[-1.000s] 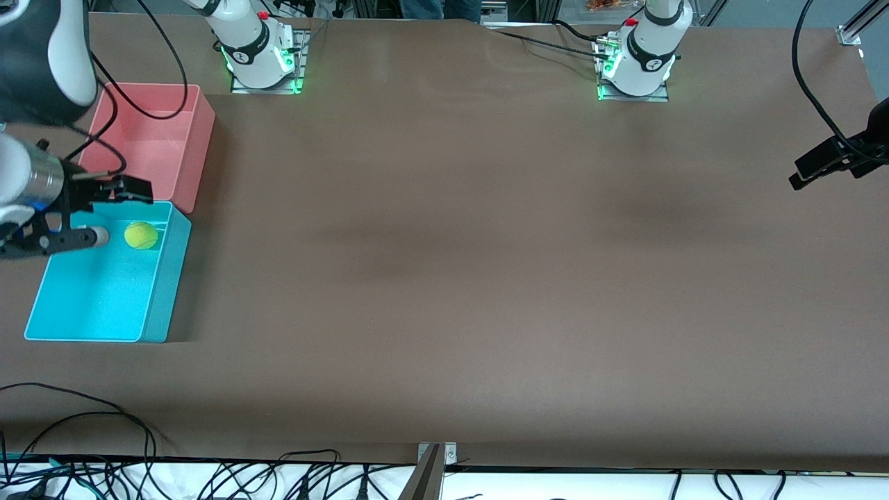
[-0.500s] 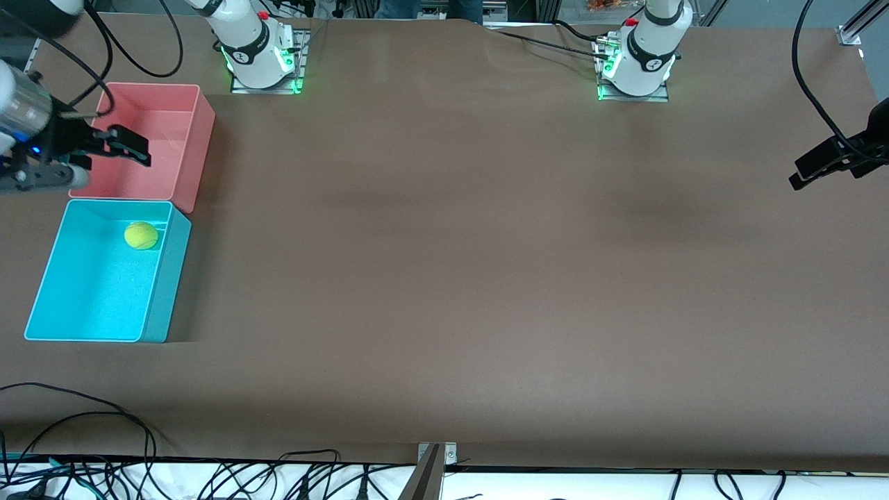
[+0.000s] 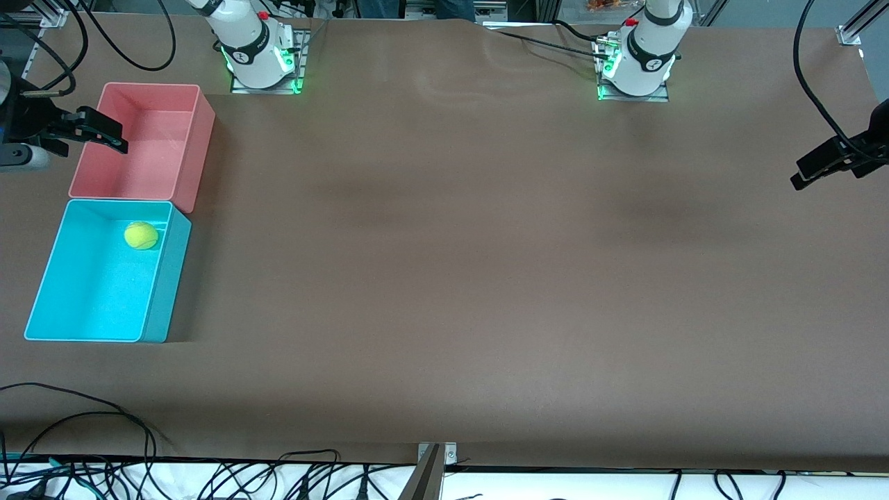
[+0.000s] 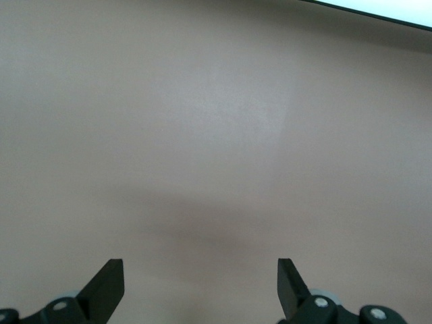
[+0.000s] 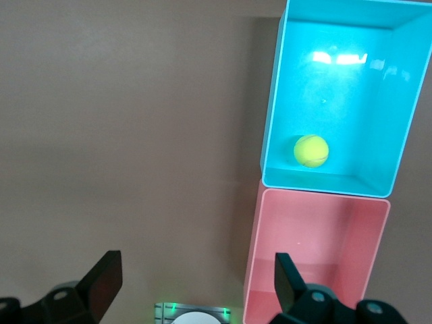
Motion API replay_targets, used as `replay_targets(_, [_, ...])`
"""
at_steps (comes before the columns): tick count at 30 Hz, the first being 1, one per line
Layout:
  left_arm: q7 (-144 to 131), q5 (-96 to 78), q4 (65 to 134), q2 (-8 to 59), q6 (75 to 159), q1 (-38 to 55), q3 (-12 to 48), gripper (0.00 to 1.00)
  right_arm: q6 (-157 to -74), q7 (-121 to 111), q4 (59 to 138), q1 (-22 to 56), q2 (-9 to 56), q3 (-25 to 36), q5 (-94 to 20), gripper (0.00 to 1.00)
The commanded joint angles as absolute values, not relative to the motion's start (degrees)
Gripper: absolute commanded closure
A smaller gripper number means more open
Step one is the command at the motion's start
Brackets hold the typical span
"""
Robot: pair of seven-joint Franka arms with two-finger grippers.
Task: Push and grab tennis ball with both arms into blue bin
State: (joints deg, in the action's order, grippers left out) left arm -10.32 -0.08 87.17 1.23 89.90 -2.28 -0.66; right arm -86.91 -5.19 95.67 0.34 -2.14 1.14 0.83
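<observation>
Brown cloth covers the whole table [image 3: 444,278]. Nearest the front camera stands the blue bin [image 3: 154,305], and the tennis ball [image 3: 141,235] lies inside it, close to the wall that touches the pink bin [image 3: 198,153]. So the drop seems done; a good finish is to lift straight away and not brush the bin. The right gripper [image 3: 73,139] hangs released over the pink bin's edge. The left gripper [image 3: 830,163], also released, waits over the table's end, well apart from the bin.

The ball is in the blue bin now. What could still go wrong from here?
Probably little. The tennis ball rests loose in the blue bin, so a knock could roll it. The open right gripper hangs by the pink bin rim and might clip it. The open left gripper waits over bare table.
</observation>
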Motion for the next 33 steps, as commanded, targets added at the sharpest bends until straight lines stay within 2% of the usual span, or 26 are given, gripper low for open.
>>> replay_targets(1, [-9.23, -1.32, 86.84, 0.88, 89.91, -2.9, -0.44, 0.0, -85.96, -5.71, 94.75, -0.44, -1.67, -0.44, 2.46, 0.0])
replay_targets(11, [-9.23, -1.23, 86.84, 0.88, 89.91, -2.9, -0.44, 0.0, -86.31, -5.45, 94.75, -0.18, -0.35, -0.26, 2.02, 0.0])
replay_targets(18, [-9.23, -1.32, 86.84, 0.88, 89.91, -2.9, -0.44, 0.0, -91.75, -4.66, 94.83, -0.53, -0.35, 1.05, 0.18, 0.0])
replay_targets(33, [-9.23, -1.58, 86.92, 0.79, 89.91, -2.81, -0.09, 0.0, -89.82, -4.92, 94.83, -0.53, -0.97, 1.85, 0.09, 0.0])
